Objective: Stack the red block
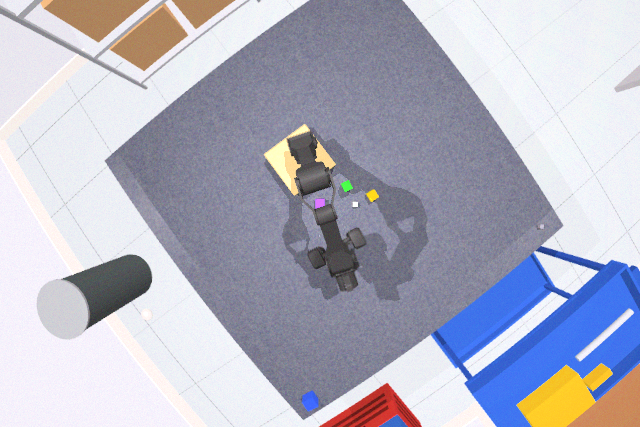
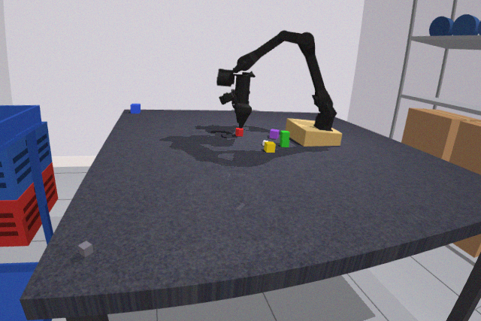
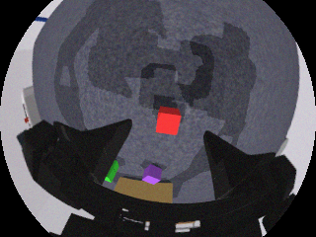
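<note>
No writing or labels can be read anywhere.

At the far left of the exterior view stand stacked blue crates (image 2: 19, 146) over a red crate (image 2: 27, 212); their contents cannot be seen. A small grey cube (image 2: 85, 248) lies near the lower-left corner of the dark table (image 2: 233, 231), and a blue cube (image 2: 134, 108) sits at its far left corner.

Near the middle of the frame the gripper (image 2: 242, 119) points straight down just above the red block (image 2: 239, 131), which rests on the table. Its fingers are spread wide and hold nothing; in the wrist view the red block (image 3: 169, 120) shows between the two dark fingers, apart from both.

To the right of it come a purple cube (image 2: 273, 133), a small white cube (image 2: 265, 142) touching or just beside a yellow cube (image 2: 269, 146), and the green tower (image 2: 284, 138), standing upright just beside the tan base block (image 2: 310, 134) on which the arm is mounted.

At the right edge a metal shelf (image 2: 446, 39) carries blue cylinders (image 2: 454, 25) on an upper level and brown cardboard boxes (image 2: 439, 134) lower down.

The floor is pale grey tile, the walls plain and light. In the top view a dark cylinder (image 1: 93, 295) lies at the lower left.
</note>
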